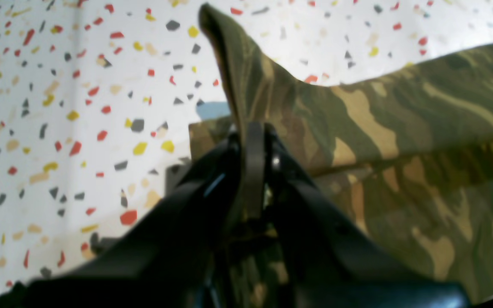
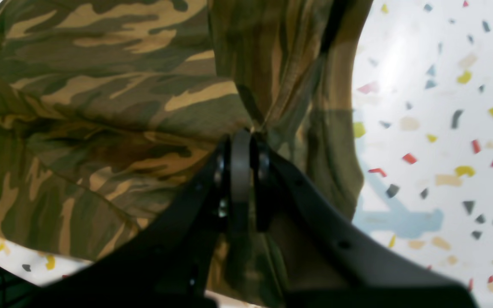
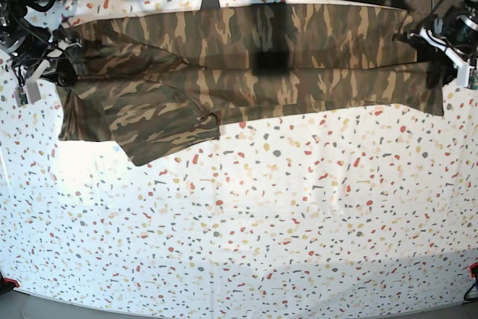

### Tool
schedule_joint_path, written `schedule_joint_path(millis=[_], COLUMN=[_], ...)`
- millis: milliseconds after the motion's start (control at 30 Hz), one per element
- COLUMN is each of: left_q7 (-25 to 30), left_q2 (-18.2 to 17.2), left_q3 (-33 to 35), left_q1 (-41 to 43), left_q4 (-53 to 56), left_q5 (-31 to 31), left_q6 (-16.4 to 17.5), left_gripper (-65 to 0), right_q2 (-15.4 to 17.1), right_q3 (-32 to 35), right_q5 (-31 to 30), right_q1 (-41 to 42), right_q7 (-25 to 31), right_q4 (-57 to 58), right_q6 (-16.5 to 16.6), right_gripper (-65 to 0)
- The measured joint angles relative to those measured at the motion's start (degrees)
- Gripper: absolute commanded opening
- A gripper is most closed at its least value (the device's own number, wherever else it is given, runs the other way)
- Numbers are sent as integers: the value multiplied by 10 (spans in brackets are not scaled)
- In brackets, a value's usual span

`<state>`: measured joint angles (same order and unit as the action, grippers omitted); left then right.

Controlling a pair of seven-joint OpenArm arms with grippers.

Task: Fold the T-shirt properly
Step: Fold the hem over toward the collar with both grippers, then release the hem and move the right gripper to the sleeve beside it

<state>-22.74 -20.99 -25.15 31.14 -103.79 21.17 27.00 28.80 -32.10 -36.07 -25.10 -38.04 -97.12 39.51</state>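
The near part of the speckled table (image 3: 299, 222) lies bare in the base view, its white top scattered with red, yellow, grey and tan flecks. Beyond it comes the T-shirt (image 3: 284, 91), camouflage in olive, brown and tan, stretched in a long band across the far part of the table. Its nearest piece is a flap at the base view's left, which slants toward the middle and ends in a blunt corner; the edge to the right of it runs fairly straight, and a loose end hangs down at the far right of the band. Both arms are at the ends of this band — the right gripper (image 3: 66, 80) at the base view's left, the left gripper (image 3: 441, 72) at its right. The right gripper's fingers are closed on a pinch of the cloth, with creases running away from the tips. The left gripper's fingers are closed too, gripping a fold that stands up past them in a peak. Farthest off, the shirt's back edge runs along the table's far side — a dark strip lies behind it.
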Motion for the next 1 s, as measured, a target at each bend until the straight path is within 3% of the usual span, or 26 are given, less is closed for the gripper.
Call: schedule_joint_path(millis=[200, 300, 367, 467, 533, 600, 767, 900, 1000], left_q7=[0, -13, -13, -18, -25, -30, -28, -21, -12], left_q2=[0, 0, 0, 0, 0, 0, -1, -1, -2], left_q3=[0, 0, 0, 0, 0, 0, -1, -1, -1], left_q1=[1, 1, 1, 1, 1, 1, 1, 0, 0], left_q4=[0, 0, 0, 0, 0, 0, 0, 0, 0], left_q5=[-49, -57, -57, -58, -57, -57, 19, 73, 72], left_q6=[2, 0, 0, -4, -7, -7, -7, -7, -9], left_gripper=[-650, -423, -349, -347, -347, -347, -347, -347, -347], right_q2=[-8, -7, -7, -7, -7, -7, -7, -5, -7], right_q3=[-1, -1, -1, -1, -1, -1, 0, 27, 70], right_q5=[6, 6, 6, 6, 6, 6, -40, -65, -70], right_q1=[0, 0, 0, 0, 0, 2, 34, 101, 164], right_q7=[0, -12, -19, -19, -19, -20, -28, -103, -135], right_q4=[0, 0, 0, 0, 0, 0, 0, 0, 5], right_q6=[0, 0, 0, 0, 0, 0, 0, 0, 0], right_gripper=[-650, -650, -650, -650, -547, -484, -480, -480, -480])
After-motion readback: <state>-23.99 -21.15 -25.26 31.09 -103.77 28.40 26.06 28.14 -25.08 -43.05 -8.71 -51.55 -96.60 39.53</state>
